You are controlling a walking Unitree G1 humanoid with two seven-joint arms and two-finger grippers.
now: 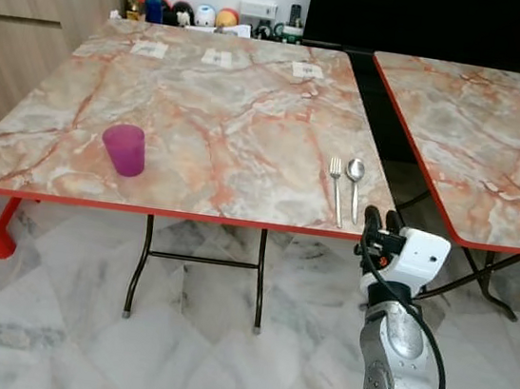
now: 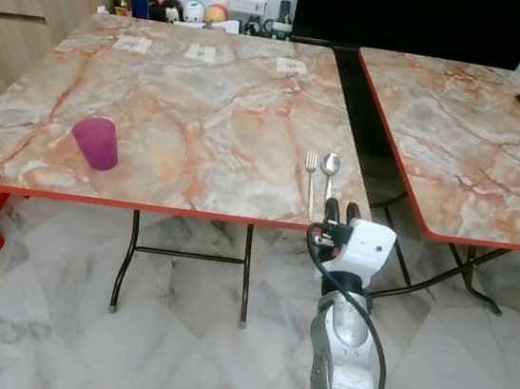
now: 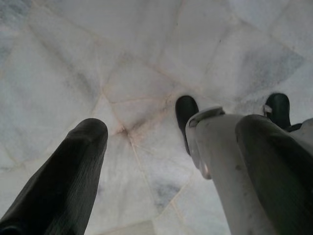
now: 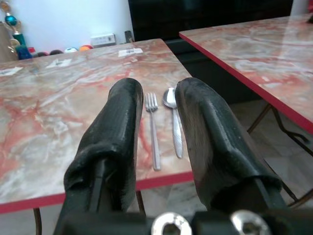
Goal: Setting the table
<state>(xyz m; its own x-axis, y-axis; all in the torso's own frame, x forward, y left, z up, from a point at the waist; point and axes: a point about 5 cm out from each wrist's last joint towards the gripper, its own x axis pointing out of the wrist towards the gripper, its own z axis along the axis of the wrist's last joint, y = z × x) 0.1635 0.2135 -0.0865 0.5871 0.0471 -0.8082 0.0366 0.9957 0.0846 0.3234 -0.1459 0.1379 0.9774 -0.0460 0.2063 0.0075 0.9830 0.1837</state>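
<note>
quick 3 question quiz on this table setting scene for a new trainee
1. True or false: the fork lies on the robot's left of the spoon.
2. Which item stands near the table's front left edge? A) purple cup B) plate C) napkin
3. Fill in: the right gripper hovers just off the table's front edge, open, pointing at the ____.

Key: 1 true. 2 A. 3 fork and spoon.

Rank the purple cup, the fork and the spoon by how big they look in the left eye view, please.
1. Purple cup: clearly the bulkiest.
2. Fork and spoon: both thin and lying side by side; the fork looks slightly longer, but they are too alike to rank surely.
</note>
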